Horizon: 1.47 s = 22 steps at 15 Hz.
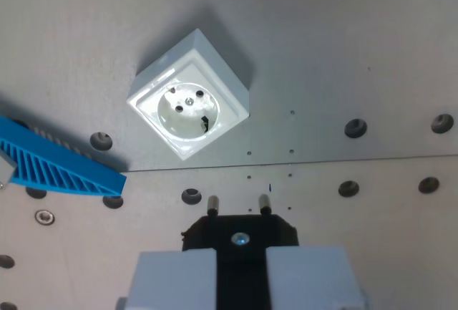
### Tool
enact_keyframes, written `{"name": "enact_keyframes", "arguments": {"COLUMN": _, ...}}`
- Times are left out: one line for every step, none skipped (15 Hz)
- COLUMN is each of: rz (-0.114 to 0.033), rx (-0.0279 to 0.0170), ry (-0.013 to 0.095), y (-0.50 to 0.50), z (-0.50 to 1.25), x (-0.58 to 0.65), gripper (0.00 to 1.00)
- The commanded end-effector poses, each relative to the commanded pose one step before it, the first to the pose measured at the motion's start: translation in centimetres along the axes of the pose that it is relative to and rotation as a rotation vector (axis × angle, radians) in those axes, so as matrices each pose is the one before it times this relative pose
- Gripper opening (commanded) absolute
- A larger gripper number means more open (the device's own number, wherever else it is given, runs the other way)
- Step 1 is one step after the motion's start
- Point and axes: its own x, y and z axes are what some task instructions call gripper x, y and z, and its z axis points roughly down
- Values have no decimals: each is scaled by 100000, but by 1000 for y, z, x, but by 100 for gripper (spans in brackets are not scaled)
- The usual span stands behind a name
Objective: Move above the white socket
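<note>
The white socket (187, 106) is a square box with a round recess and two pin holes, sitting turned diagonally on the grey board in the upper middle of the wrist view. My gripper (241, 281) is at the bottom edge, shut on a black plug (240, 240). The plug's two metal pins (212, 205) point toward the socket. The pale fingers (175, 278) flank the plug body on both sides. The socket lies above and to the wrist view's left of the pins, with bare board between them.
A blue ribbed plastic piece (57, 163) lies at the wrist view's left edge, close to the socket's lower left. The grey board (343, 52) has a seam across the middle and several round mounting holes (356, 128) along it.
</note>
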Motion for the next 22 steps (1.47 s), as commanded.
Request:
{"name": "enact_keyframes", "arguments": {"rz": -18643, "rx": -1187, "ry": 9751, "y": -285, "z": 1330, "x": -601, "gripper": 0}}
{"name": "enact_keyframes", "arguments": {"rz": -2348, "rx": -112, "ry": -237, "y": -114, "z": 329, "x": -88, "gripper": 0}}
{"name": "enact_keyframes", "arguments": {"rz": -2013, "rx": -82, "ry": -253, "y": -121, "z": 340, "x": -78, "gripper": 0}}
{"name": "enact_keyframes", "arguments": {"rz": -2063, "rx": -48, "ry": -147, "y": -125, "z": 351, "x": -70, "gripper": 0}}
{"name": "enact_keyframes", "arguments": {"rz": -2323, "rx": 5, "ry": -189, "y": -128, "z": 363, "x": -62, "gripper": 0}}
{"name": "enact_keyframes", "arguments": {"rz": -2077, "rx": -52, "ry": -106, "y": -128, "z": 379, "x": -57, "gripper": 0}}
{"name": "enact_keyframes", "arguments": {"rz": -1899, "rx": -60, "ry": -247, "y": -128, "z": 392, "x": -50, "gripper": 0}}
{"name": "enact_keyframes", "arguments": {"rz": -2130, "rx": -36, "ry": 167, "y": -107, "z": 332, "x": -37, "gripper": 0}}
{"name": "enact_keyframes", "arguments": {"rz": -2100, "rx": -138, "ry": -206, "y": -104, "z": 341, "x": -36, "gripper": 0}}
{"name": "enact_keyframes", "arguments": {"rz": -1832, "rx": -144, "ry": 42, "y": -104, "z": 353, "x": -40, "gripper": 0}}
{"name": "enact_keyframes", "arguments": {"rz": -2229, "rx": -59, "ry": -170, "y": -107, "z": 364, "x": -49, "gripper": 0}}
{"name": "enact_keyframes", "arguments": {"rz": -1863, "rx": -113, "ry": 228, "y": -112, "z": 372, "x": -54, "gripper": 0}}
{"name": "enact_keyframes", "arguments": {"rz": -2094, "rx": -186, "ry": -77, "y": -119, "z": 378, "x": -58, "gripper": 0}}
{"name": "enact_keyframes", "arguments": {"rz": -1559, "rx": -274, "ry": 115, "y": -126, "z": 381, "x": -61, "gripper": 0}}
{"name": "enact_keyframes", "arguments": {"rz": -1406, "rx": -328, "ry": 117, "y": -130, "z": 383, "x": -64, "gripper": 0}}
{"name": "enact_keyframes", "arguments": {"rz": -1873, "rx": -148, "ry": 137, "y": -133, "z": 380, "x": -63, "gripper": 0}}
{"name": "enact_keyframes", "arguments": {"rz": -1541, "rx": -200, "ry": 169, "y": -134, "z": 379, "x": -65, "gripper": 0}}
{"name": "enact_keyframes", "arguments": {"rz": -1793, "rx": -324, "ry": 105, "y": -135, "z": 377, "x": -65, "gripper": 0}}
{"name": "enact_keyframes", "arguments": {"rz": -1182, "rx": -241, "ry": 166, "y": -136, "z": 370, "x": -62, "gripper": 0}}
{"name": "enact_keyframes", "arguments": {"rz": -1541, "rx": 93, "ry": -266, "y": -138, "z": 362, "x": -55, "gripper": 0}}
{"name": "enact_keyframes", "arguments": {"rz": -1549, "rx": -49, "ry": -59, "y": -141, "z": 352, "x": -45, "gripper": 0}}
{"name": "enact_keyframes", "arguments": {"rz": -1011, "rx": -198, "ry": -10, "y": -142, "z": 339, "x": -35, "gripper": 0}}
